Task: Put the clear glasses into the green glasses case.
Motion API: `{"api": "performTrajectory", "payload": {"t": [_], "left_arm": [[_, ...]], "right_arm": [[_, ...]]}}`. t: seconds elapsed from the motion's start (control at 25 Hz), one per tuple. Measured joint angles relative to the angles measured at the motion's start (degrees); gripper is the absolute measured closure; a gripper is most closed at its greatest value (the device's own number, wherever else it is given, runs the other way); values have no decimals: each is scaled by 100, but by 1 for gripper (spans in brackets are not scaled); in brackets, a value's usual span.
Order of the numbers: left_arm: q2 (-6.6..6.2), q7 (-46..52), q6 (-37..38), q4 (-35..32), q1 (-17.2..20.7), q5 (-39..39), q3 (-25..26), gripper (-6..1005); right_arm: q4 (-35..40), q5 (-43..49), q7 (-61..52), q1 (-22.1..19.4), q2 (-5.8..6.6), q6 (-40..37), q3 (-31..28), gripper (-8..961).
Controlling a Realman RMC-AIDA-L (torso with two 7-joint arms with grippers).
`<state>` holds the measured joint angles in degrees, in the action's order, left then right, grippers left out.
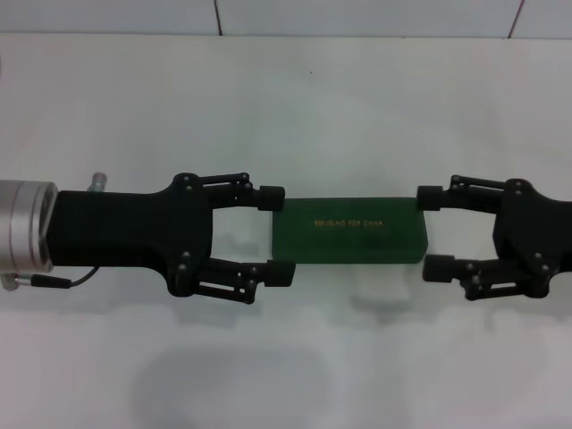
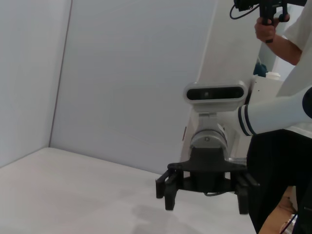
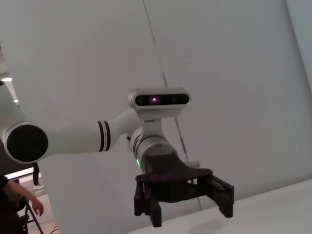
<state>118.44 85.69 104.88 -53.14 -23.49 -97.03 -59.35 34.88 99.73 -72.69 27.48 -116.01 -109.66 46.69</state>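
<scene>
The green glasses case (image 1: 349,230) lies shut on the white table (image 1: 286,107), its lid with gold lettering facing up. My left gripper (image 1: 277,235) is open in the air, well above the case's left end. Above the right end my right gripper (image 1: 433,231) is open in the same way. The left wrist view shows the right gripper (image 2: 205,197) head-on and open above the table. The right wrist view shows the left gripper (image 3: 190,212) open as well. The clear glasses are out of view.
The table's back edge (image 1: 286,36) meets a pale wall. A person (image 2: 287,29) holding a device stands beyond the right arm in the left wrist view. Another person (image 3: 14,195) shows at the edge of the right wrist view.
</scene>
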Motion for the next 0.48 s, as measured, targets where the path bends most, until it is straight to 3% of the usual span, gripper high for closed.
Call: {"api": "performTrajectory", "payload": {"t": [0.48], "left_arm": [[-24, 73, 19, 9, 11, 0, 24, 111]], "right_arm": [[-59, -186, 2, 9, -8, 131, 354, 102]]}}
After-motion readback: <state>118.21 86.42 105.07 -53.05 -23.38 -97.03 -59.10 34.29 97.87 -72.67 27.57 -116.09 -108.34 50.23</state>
